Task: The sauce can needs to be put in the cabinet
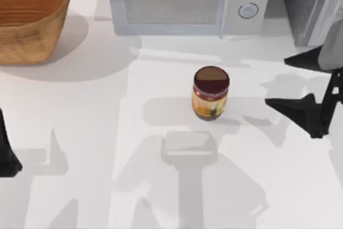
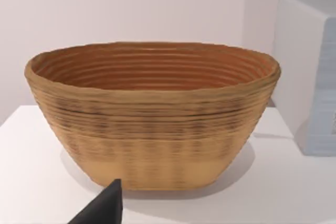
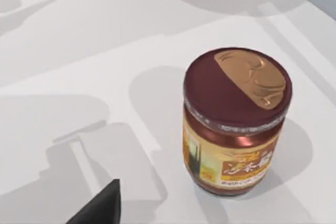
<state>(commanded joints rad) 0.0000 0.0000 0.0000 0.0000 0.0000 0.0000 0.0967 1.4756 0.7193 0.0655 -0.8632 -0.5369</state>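
The sauce can [image 1: 210, 93] stands upright mid-table, with a maroon lid and an orange-yellow label. My right gripper [image 1: 276, 80] hovers to the can's right, open, its two dark fingers pointing toward the can and apart from it. In the right wrist view the sauce can [image 3: 235, 124] sits ahead, untouched, with one fingertip [image 3: 102, 208] at the frame edge. The cabinet [image 1: 306, 5], dark grey and speckled, stands at the back right corner. My left arm [image 1: 7, 156] is parked at the table's left edge.
A pale microwave [image 1: 182, 1] with two round knobs stands at the back centre, left of the cabinet. A woven basket [image 1: 29, 17] sits at the back left; in the left wrist view the basket [image 2: 152, 114] is close ahead beside the microwave [image 2: 310, 72].
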